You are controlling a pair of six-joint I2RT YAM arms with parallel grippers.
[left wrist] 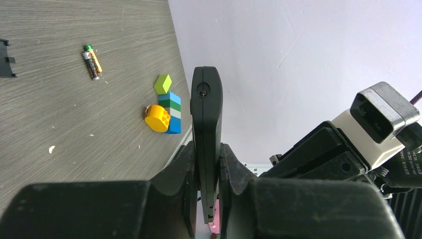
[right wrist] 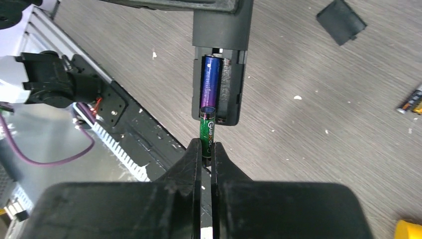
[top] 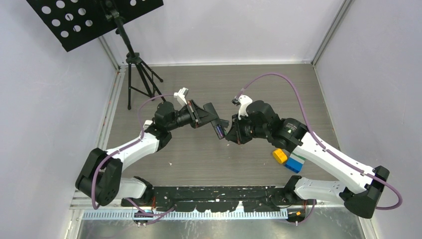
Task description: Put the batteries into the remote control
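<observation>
My left gripper (left wrist: 206, 167) is shut on the black remote control (left wrist: 206, 109), holding it edge-on above the table. In the right wrist view the remote control (right wrist: 220, 27) shows its open compartment with a purple-blue battery (right wrist: 210, 84) lying in the left slot; the right slot holds only its spring. My right gripper (right wrist: 206, 149) is shut on a dark green battery (right wrist: 206, 133), whose tip touches the compartment's near end. In the top view both grippers, left (top: 211, 118) and right (top: 230, 132), meet mid-table. Two more batteries (left wrist: 92, 61) lie side by side on the table.
The remote's black cover (right wrist: 341, 20) lies on the table. A green block (left wrist: 162, 83), a yellow block (left wrist: 157, 118) and a blue-green-white stack (left wrist: 173, 112) sit by the right wall. A music stand (top: 133, 59) stands at the back left.
</observation>
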